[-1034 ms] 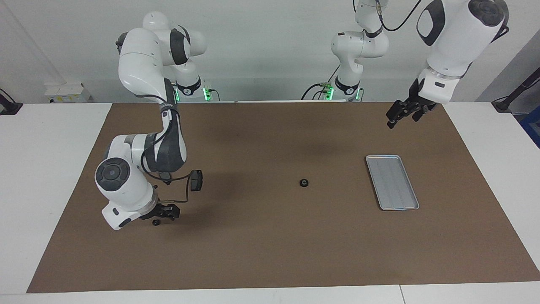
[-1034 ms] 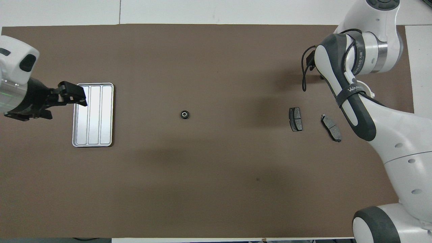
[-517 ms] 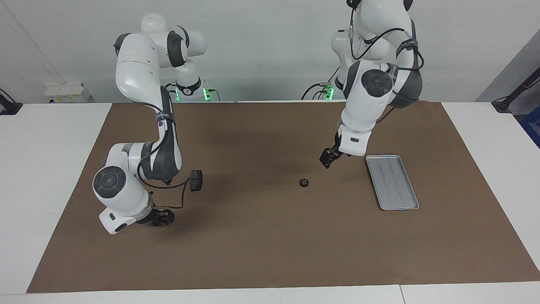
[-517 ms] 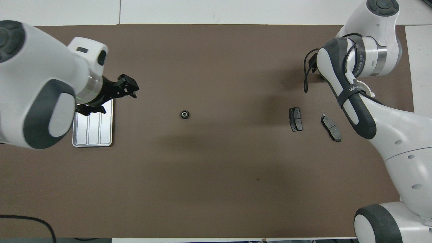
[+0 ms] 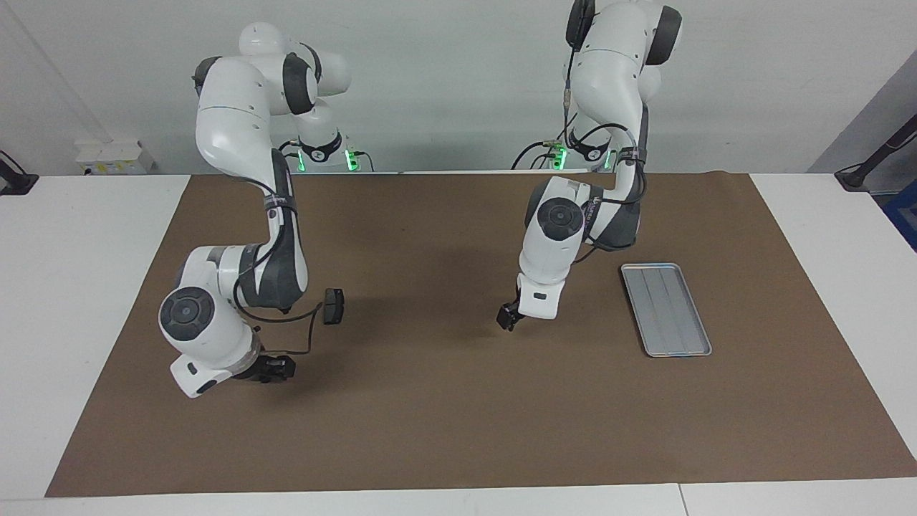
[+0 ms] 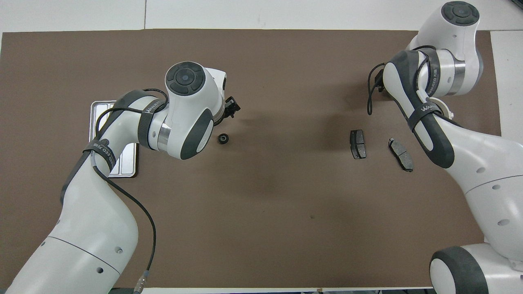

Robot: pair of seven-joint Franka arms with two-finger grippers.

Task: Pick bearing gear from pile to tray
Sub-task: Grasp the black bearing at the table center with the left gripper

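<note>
The bearing gear (image 6: 222,139), a small black ring, lies on the brown mat mid-table. My left gripper (image 5: 509,319) hangs low over that spot with its fingers apart and hides the gear in the facing view; contact cannot be told. In the overhead view only the left gripper's tips (image 6: 231,107) show past the wrist. The silver tray (image 5: 666,309) lies toward the left arm's end, partly under the arm in the overhead view (image 6: 122,161). My right gripper (image 5: 276,369) sits low at the mat near the pile at the right arm's end.
Two dark brake pads (image 6: 358,143) (image 6: 401,154) lie on the mat at the right arm's end; one pad (image 5: 333,306) shows beside the right arm's elbow, with a loose cable hanging near it.
The left arm swung from beside the tray to mid-table and came down over the bearing gear. The right gripper sank slightly, and a small black ring below it no longer shows.
</note>
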